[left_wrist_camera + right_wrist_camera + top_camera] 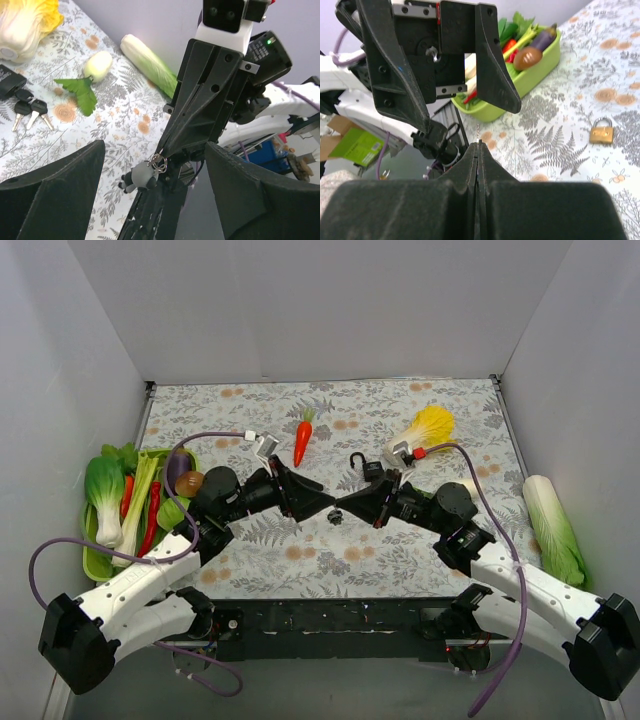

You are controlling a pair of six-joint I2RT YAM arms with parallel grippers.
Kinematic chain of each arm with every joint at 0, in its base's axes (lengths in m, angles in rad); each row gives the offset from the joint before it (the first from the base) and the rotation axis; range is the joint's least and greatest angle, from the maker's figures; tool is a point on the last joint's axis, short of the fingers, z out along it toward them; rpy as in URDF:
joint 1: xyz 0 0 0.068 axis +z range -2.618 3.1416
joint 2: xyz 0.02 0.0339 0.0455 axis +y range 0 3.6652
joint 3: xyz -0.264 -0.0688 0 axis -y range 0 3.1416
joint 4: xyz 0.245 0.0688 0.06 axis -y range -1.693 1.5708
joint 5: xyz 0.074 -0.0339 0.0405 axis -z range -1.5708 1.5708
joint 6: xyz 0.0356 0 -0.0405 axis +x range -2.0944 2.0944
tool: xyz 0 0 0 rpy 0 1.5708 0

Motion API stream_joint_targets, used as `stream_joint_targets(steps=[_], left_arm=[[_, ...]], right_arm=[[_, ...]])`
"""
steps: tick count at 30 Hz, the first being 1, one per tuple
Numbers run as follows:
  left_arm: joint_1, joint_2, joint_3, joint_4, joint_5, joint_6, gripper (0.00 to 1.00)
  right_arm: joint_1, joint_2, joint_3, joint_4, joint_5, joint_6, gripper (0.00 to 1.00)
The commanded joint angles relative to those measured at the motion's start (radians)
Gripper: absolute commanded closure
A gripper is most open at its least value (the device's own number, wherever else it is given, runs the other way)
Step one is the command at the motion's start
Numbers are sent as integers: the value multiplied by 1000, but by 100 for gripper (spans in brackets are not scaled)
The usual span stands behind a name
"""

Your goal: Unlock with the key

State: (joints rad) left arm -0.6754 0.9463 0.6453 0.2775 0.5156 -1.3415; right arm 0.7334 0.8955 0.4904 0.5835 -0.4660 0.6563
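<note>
The right gripper (479,148) is pinched shut on a thin metal key (479,137) with a grey toy charm (137,176). The left gripper (469,116) gapes wide, empty. A small brass padlock (601,134) lies apart, unheld. Unlocking looks unstarted.

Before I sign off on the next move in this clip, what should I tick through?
1. Right gripper shut on the key ring: ok. The grey charm dangles under its tips.
2. Key blade out far enough to insert: cannot tell. Only a thin tip shows.
3. Left gripper open and empty: ok.
4. Left gripper aimed at the right one's tips: ok.
5. Brass padlock held steady: not ok. It lies free on the table.
6. Black padlock locked: cannot tell.
</note>
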Motion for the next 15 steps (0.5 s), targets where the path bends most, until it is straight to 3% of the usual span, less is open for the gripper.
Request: stream_joint_targets(steps=[1,6,15], left_arm=[[5,-9,2,144,-37,-68,21],[5,-1,-67,311,-34,-177,26],[4,29,-91,403,-38,-235,39]], right_arm=[[-2,-27,-10,185,95,48,99],[-2,-21,-39,298,136,94,99],[-2,-3,-30,328,158,108,99]])
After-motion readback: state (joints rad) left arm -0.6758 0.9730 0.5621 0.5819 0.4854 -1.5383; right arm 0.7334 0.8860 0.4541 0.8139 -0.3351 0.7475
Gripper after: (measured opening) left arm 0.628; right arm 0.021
